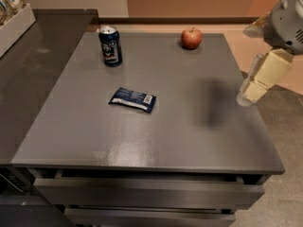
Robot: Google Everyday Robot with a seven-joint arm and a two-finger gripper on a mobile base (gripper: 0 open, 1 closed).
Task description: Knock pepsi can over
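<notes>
The gripper [251,86] is seen at the right side of the view, hung from a grey wrist [288,21] and held in the air just past the right rim of the grey surface [199,136]. Its cream-coloured end is pointed down and leftward, nothing is seen to be held in it, and it is spread fully open. A soft shadow [215,103] is cast on the surface just beside it. Nothing on the surface is touched. The pepsi can [110,46] is stood upright near the far left corner, well apart from the gripper, with almost the whole width of the surface between them. A flat dark blue snack packet [133,99] is laid nearer the middle, in front of the can, and a red apple [191,38] is set near the far edge, to the right of the can and apart from it. The step in hand is judged to be the approach, since the can is upright and unreached. For the next move, a long reach towards the far left is called for, carried high enough that the packet is cleared and the apple is left alone, followed by a sideways push against the upper part of the can. A push given too low is likely to slide the can rather than topple it.
</notes>
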